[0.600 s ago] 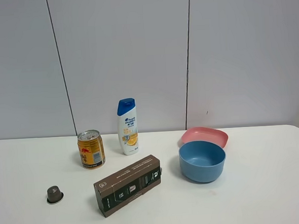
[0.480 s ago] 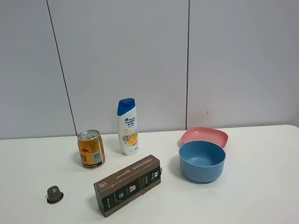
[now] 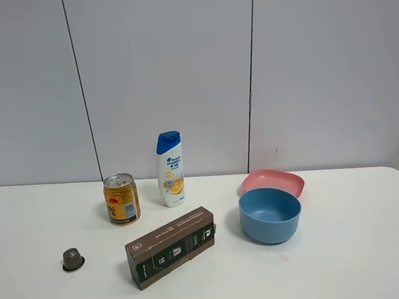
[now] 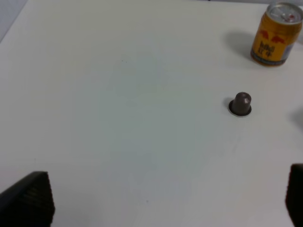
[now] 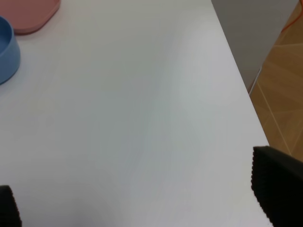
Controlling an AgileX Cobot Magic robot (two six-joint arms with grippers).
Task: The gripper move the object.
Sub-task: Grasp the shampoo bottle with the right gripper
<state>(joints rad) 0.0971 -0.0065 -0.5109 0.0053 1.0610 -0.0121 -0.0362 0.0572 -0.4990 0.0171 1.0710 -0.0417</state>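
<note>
While the white shampoo bottle point(image 3: 170, 168) with its blue cap stands upright near the back of the surface point(image 3: 349, 262), close to the wall, neither arm is near it and neither shows in the high view. My left fingers point(image 4: 28, 201) are spread wide and hold nothing, hanging over bare surface with a gold can point(image 4: 277, 34) and a small dark capsule point(image 4: 240, 104) ahead of them. My right fingers point(image 5: 277, 189) are equally wide and empty, near the surface's right edge. The bottle appears in neither wrist view.

I judge the approach to be the step in hand. To do it well I would bring one pair of fingers in level at the bottle's mid-body, keeping clear of the can just beside it on the left and of the long brown box point(image 3: 171, 247) lying in front. A tall, light bottle would likely tip if nudged high.

Further right sits a blue bowl point(image 3: 270, 215) with a pink dish point(image 3: 273, 182) right behind it; whether they touch I cannot tell. The surface is plain white. Behind it rises a pale grey panelled wall point(image 3: 316, 68), and wooden floor point(image 5: 284, 85) shows past the right edge
</note>
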